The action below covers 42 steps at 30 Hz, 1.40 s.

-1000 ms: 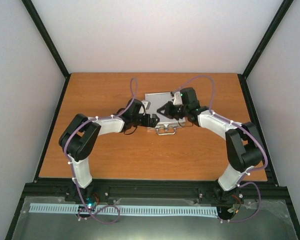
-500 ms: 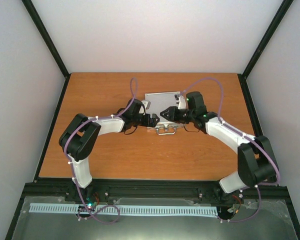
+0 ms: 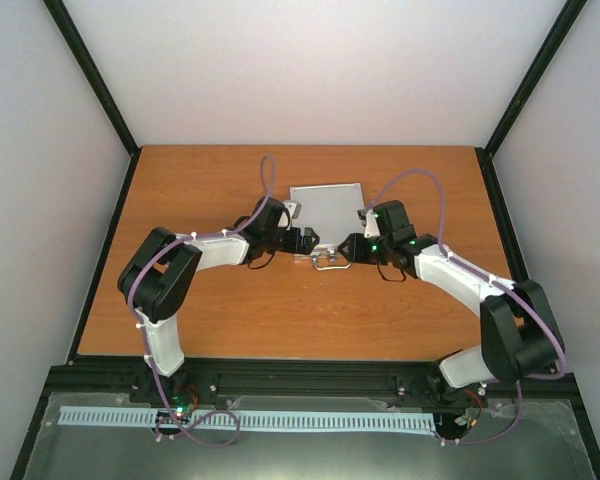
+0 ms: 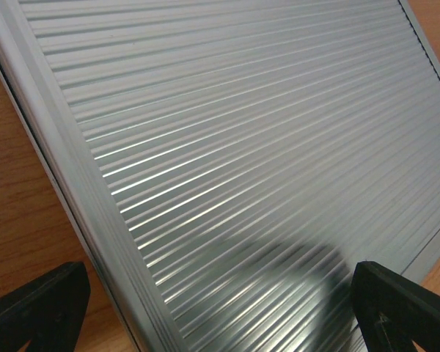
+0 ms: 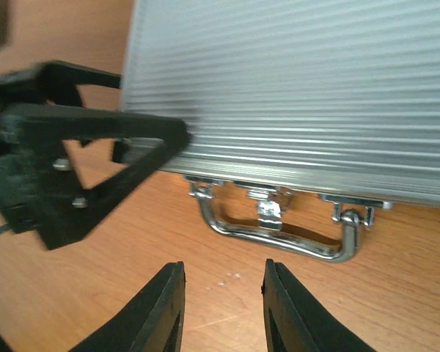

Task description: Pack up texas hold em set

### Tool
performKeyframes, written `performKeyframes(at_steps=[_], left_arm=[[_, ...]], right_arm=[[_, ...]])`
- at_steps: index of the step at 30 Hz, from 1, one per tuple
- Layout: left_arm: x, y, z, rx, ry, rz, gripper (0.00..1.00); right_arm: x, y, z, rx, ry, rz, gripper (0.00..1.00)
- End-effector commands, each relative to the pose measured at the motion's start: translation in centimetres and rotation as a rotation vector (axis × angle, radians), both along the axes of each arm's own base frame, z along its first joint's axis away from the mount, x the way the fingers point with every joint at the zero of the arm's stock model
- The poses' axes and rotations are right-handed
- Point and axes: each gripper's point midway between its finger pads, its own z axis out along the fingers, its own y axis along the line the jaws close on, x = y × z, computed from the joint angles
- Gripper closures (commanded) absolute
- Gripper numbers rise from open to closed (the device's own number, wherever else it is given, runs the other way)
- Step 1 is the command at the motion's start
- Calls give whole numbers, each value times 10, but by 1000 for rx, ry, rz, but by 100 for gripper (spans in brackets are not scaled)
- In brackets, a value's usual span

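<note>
The silver case [image 3: 325,208] lies shut and flat on the wooden bench [image 3: 200,190], a little above the centre of the top view and slightly toward the right. Its ribbed aluminium lid faces up. Its chrome handle [image 5: 279,238] lies on the wood against the case's lower edge, in the lower middle of the right wrist view. No chips, buttons or cards show in any view.

The left pincer [image 3: 305,240] sits at the lower left corner of the case, just left of the handle. In its own wrist view the ribbed lid fills nearly the whole frame. Its black fingers [image 4: 37,308] stand fully spread in the two bottom corners, one over bare wood beside the case's edge and the other over the lid, grasping nothing.

The right pincer [image 5: 224,293] is just right of the handle in the top view, near the case's lower edge. It is released: its two fingertips stand a narrow gap apart with only bare wood between them. They are short of the handle and not touching it. The left pincer fills the left of that frame, blurred.
</note>
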Motion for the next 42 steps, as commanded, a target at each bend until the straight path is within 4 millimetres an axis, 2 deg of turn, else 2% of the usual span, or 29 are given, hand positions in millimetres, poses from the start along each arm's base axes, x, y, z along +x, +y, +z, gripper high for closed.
performKeyframes(at_steps=[1,5,12,22,31,38,42], left_arm=[[-74,67,-101,362,308,-7,0],[-73,66,-98,353,304,-10,0],[-73,64,-96,344,301,-16,0],[-70,61,-91,335,292,-17,0],[-72,63,-94,340,299,-21,0],[-73,63,-93,342,299,-20,0],[-73,63,-94,342,300,-21,0]], right_arm=[[-5,-3,-36,-99,59,17,70],[-8,7,-55,-117,94,46,71],[-6,21,-63,-112,97,78,68],[11,29,-77,-131,101,88,68],[27,30,-85,-159,81,62,65],[28,34,-101,-160,105,79,65],[24,35,-102,-149,107,92,70]])
